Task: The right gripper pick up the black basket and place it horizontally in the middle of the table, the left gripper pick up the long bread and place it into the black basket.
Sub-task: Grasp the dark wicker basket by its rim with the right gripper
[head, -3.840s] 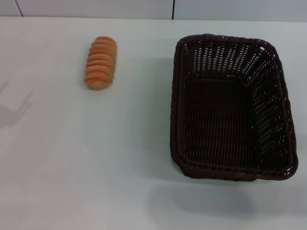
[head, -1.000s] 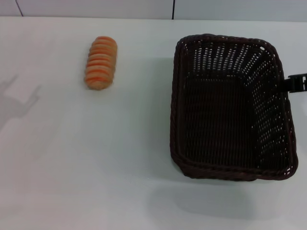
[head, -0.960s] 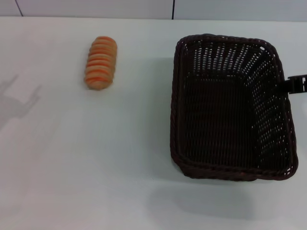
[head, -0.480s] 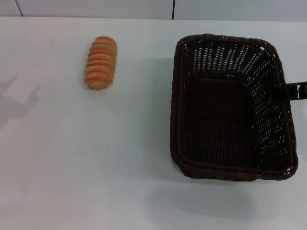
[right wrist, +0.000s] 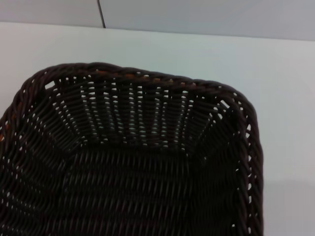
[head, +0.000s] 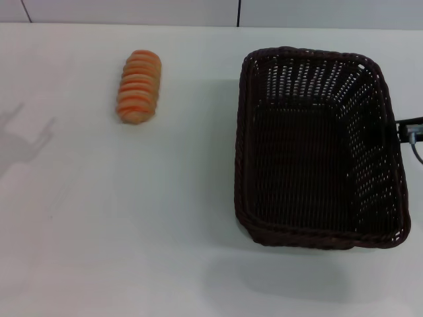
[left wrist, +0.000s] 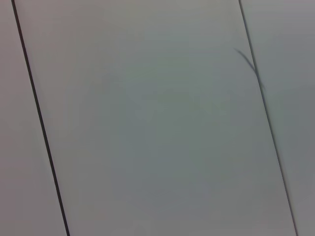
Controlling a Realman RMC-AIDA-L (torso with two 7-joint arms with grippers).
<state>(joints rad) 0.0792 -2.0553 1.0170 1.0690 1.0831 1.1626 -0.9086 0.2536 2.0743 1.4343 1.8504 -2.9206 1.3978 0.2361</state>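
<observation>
1. My right gripper point(head: 411, 130) shows only as a small black and metal end piece at the right edge of the head view, just beside the outer right rim of the black basket point(head: 317, 145). 3.8 s ago it was not in view at all; 1 s ago it appeared at that rim, and since then it has slid a little nearer along the same side.
2. I read that as the approach to the basket's right wall being nearly finished, with the grasp itself not yet made. The basket has not moved across these moments.
3. My right fingers are partly spread, but I cannot tell whether they touch the wicker; too little of them shows. My right wrist camera looks down into the basket's far corner and braided rim point(right wrist: 147, 76), with none of my own fingers in it.
4. The basket lies on the right side of the table point(head: 185, 218), long axis running away from me, so it is not yet horizontal or central.
5. The long bread point(head: 139, 86) rests on the table's far left part, well apart from the basket and untouched.
6. My left gripper is out of sight; its wrist camera shows only plain pale panels.
</observation>
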